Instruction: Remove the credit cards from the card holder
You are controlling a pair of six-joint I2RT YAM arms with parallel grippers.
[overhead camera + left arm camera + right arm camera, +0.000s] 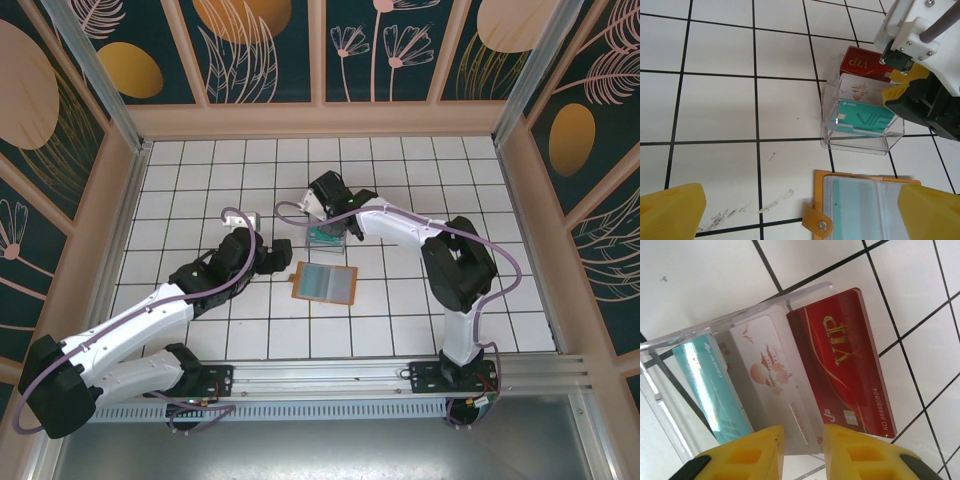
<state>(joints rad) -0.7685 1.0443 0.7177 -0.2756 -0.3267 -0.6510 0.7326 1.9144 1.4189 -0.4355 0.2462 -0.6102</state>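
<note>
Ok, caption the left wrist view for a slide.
Right gripper over a clear box of cards, the open card holder lying nearer, between the left gripper's wide-open fingers.

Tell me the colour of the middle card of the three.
The middle card is white with a pale orange drawing; clearest in the right wrist view.

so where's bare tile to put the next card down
Bare tiles lie between the card holder and the near rail, and along the back wall beyond the clear box. Crowded: the box itself, under the right gripper, and the gap between box and holder beside the left gripper.
</note>
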